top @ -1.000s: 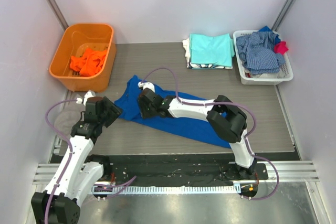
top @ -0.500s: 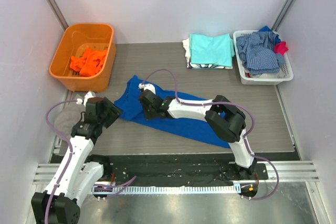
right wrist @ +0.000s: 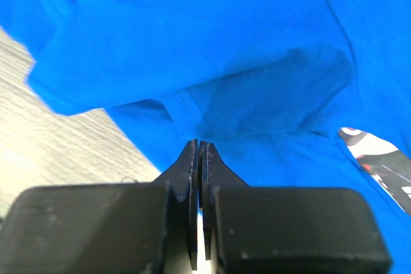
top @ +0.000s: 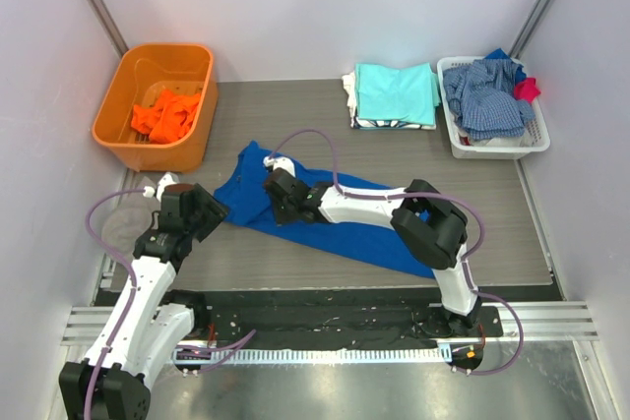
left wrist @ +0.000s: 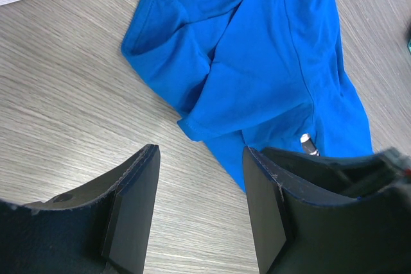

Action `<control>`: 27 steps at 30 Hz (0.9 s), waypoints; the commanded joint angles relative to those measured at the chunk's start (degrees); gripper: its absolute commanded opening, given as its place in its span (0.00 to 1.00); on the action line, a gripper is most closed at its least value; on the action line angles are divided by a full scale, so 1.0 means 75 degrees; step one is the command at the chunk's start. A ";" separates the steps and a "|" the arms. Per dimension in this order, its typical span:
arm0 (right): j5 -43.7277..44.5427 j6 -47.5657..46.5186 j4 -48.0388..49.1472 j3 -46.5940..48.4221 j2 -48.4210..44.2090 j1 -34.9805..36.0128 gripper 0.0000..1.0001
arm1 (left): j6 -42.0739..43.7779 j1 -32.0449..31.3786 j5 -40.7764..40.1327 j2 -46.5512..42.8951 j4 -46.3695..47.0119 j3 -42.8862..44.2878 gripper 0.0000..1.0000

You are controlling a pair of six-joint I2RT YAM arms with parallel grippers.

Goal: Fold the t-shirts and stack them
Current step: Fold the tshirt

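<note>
Hovering just over the royal blue t-shirt (top: pixel 369 241), lying rumpled across the middle of the grey surface (top: pixel 285 110), with the right pincer (right wrist: pixel 199 144) shut tight. Hovering the left pincer (left wrist: pixel 199 152), jaws spread wide, just beside a sleeve.

The top external camera sits high above and behind the arm bases and looks steeply down, wide enough to hold the whole tabletop (top: pixel 295 125) from the orange bin (top: pixel 118 117) to the white basket (top: pixel 497 151). The left wrist camera looks past the left hand (left wrist: pixel 199 152) from a short way above the wood at the collar end of the royal blue t-shirt (left wrist: pixel 270 62), while the right wrist camera sights along the right hand (right wrist: pixel 199 145) so near that same shirt that blue cloth nearly fills the picture. All three views share that shirt.
</note>
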 commanded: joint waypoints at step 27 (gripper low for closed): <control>0.1388 0.2988 0.1436 -0.1187 -0.0930 0.0081 0.42 | 0.0123 -0.0010 0.0024 -0.0077 0.0047 0.0071 0.59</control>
